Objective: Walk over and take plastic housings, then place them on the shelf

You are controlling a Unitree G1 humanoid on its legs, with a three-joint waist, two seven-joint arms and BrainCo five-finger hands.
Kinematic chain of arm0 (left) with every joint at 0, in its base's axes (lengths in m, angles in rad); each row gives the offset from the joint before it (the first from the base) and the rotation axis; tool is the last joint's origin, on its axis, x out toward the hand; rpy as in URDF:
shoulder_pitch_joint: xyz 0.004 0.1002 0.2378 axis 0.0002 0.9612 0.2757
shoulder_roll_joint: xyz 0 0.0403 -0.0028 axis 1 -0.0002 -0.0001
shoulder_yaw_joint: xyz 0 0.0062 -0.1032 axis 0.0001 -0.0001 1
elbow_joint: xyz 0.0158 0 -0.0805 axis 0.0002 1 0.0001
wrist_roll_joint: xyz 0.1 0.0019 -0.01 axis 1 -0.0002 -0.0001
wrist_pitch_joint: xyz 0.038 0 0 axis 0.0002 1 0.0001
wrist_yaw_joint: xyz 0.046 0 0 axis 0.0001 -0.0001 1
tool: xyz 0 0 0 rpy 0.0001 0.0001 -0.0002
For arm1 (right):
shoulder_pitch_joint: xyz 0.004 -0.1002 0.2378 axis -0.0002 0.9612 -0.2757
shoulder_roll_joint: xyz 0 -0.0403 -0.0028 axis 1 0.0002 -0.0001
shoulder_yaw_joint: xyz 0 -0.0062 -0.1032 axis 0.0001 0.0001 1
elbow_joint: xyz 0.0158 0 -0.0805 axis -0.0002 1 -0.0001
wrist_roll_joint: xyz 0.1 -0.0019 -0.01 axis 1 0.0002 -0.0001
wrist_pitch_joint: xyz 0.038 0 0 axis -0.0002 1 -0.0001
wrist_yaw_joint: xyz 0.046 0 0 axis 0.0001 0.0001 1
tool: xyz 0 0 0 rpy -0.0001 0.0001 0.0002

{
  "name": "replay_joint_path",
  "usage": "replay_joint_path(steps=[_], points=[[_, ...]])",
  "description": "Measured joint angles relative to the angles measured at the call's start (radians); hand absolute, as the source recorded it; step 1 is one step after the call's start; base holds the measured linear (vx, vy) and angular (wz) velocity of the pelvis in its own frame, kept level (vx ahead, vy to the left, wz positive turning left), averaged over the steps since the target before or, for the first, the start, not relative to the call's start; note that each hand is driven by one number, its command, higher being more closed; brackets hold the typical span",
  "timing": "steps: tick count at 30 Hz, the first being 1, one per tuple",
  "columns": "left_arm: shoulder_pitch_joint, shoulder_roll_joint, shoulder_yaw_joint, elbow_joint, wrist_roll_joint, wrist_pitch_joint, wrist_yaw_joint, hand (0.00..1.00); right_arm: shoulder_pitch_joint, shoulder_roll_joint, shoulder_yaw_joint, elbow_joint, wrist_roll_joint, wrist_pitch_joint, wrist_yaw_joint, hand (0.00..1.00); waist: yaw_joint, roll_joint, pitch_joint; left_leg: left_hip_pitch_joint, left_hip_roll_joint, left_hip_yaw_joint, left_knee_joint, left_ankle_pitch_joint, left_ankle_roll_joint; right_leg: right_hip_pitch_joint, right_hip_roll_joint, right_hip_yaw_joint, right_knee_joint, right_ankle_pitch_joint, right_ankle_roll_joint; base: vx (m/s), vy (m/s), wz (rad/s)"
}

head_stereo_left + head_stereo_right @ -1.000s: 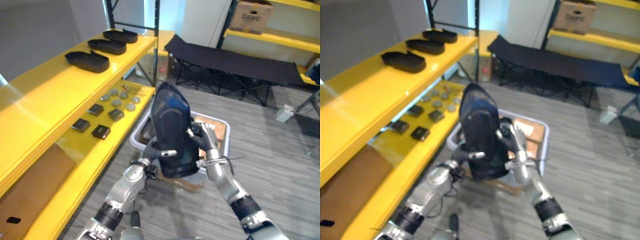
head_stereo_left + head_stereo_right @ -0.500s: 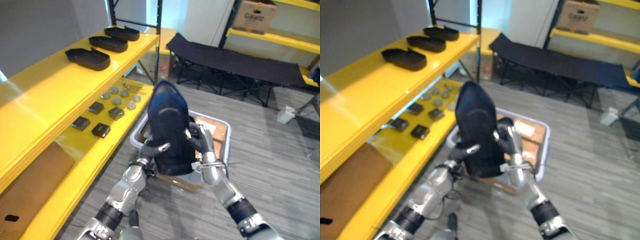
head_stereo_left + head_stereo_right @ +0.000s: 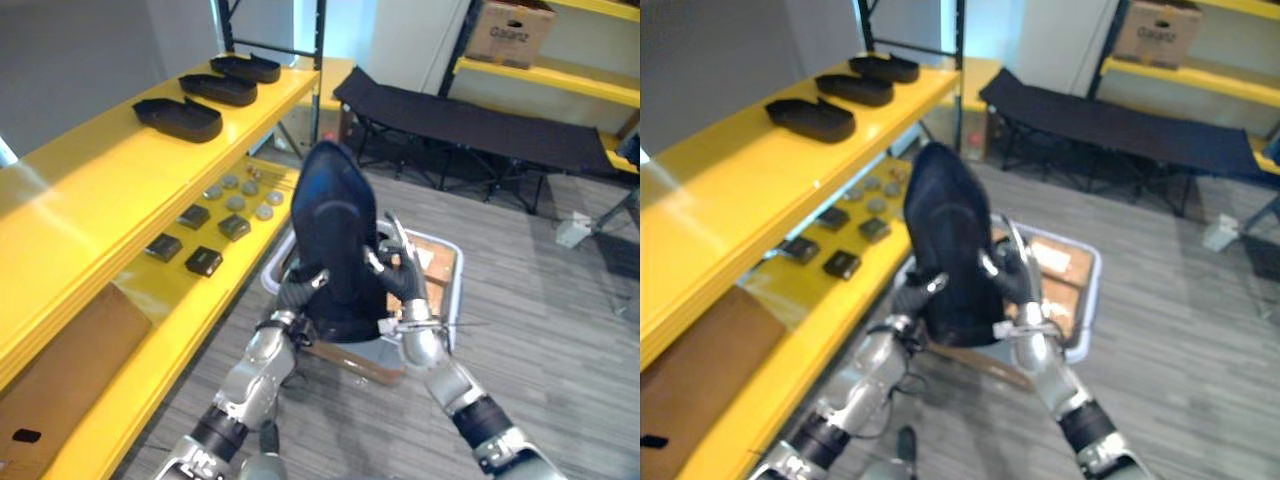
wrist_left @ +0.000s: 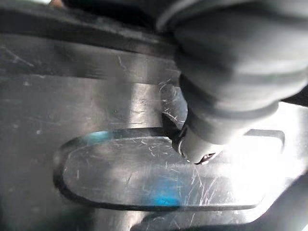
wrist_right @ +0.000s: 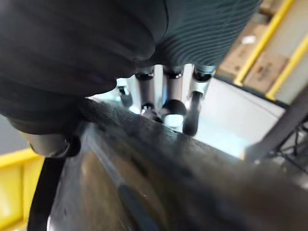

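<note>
You have the dark plastic housing (image 3: 335, 230) standing upright between both hands. Your left hand (image 3: 300, 288) grips its lower left edge: the thumb (image 4: 202, 139) is curled over the scratched front face and presses on it, while the fingers of that hand are hidden behind the housing. Your right hand (image 3: 400, 280) grips the opposite edge, with its fingers (image 5: 192, 108) reaching over the rim, the thumb on the near side, and the housing pinched between them.

Directly below and behind the fingers sits a white bin (image 3: 456, 275) on the floor; the housing is above it, apart from its rim. To the left of your left fingers runs the yellow shelf (image 3: 120, 170). Three more black housings (image 3: 178, 117) lie in a row on its upper level, well apart from the fingers. On the lower level, nearer your left fingers, lie small black boxes (image 3: 203, 261) and grey discs (image 3: 238, 203).
</note>
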Motion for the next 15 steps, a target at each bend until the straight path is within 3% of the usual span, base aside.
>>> replay_joint_path(steps=[4,8,10,12,15], points=[[0.038,-0.022,0.058,-0.087,0.183,0.001,0.029,1.0,0.035,0.003,-0.009,-0.079,0.111,-0.011,0.087,0.0,-0.003,0.004,0.0,0.003,-0.001,0.002,-0.004,0.003,-0.003,-0.001,0.0,0.0,0.0,-0.002,-0.002,0.0,0.0,0.0],[0.048,-0.051,0.19,-0.173,0.368,-0.001,0.088,1.0,0.077,0.008,-0.018,-0.249,0.282,-0.026,0.284,0.0,-0.009,0.017,-0.003,0.015,0.001,0.005,-0.005,0.002,-0.004,0.005,0.001,0.001,-0.001,-0.004,-0.004,0.0,0.0,-0.03],[0.06,-0.058,0.242,-0.173,0.464,-0.012,0.134,1.0,0.08,0.026,-0.024,-0.368,0.383,-0.073,0.368,0.0,-0.023,0.026,-0.006,0.015,0.002,0.005,-0.005,0.002,-0.004,0.005,0.001,0.002,-0.001,-0.003,-0.004,0.0,0.0,0.0],[0.087,-0.068,0.286,-0.173,0.554,-0.029,0.187,1.0,0.087,0.057,-0.092,-0.474,0.431,-0.139,0.384,0.0,-0.026,0.028,-0.008,0.017,0.002,0.008,-0.005,0.002,-0.004,0.005,0.002,0.004,-0.001,-0.003,-0.005,0.0,0.0,0.0],[0.125,-0.07,0.344,-0.173,0.635,-0.055,0.24,1.0,0.101,0.062,-0.258,-0.509,0.434,-0.171,0.351,0.0,-0.028,0.028,-0.008,0.02,0.003,0.013,-0.005,0.001,-0.004,0.005,0.001,0.007,-0.002,-0.001,-0.008,0.0,0.002,-0.03]])
